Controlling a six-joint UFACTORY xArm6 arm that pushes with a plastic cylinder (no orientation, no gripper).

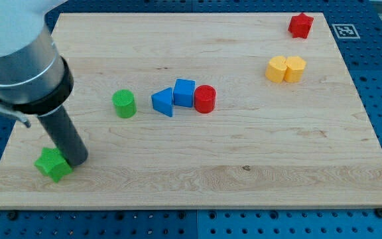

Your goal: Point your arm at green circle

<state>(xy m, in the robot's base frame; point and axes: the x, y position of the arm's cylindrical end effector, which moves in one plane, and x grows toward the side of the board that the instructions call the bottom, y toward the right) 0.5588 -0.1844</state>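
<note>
The green circle (124,104) stands on the wooden board (244,153), left of the middle. My tip (75,160) rests on the board at the lower left, touching or just beside a green star block (52,164). The tip is below and to the left of the green circle, well apart from it.
A blue triangle (163,101), a blue cube (184,92) and a red cylinder (205,99) stand in a row right of the green circle. A yellow heart-like block (286,69) sits at upper right. A red star (301,25) is near the top right corner.
</note>
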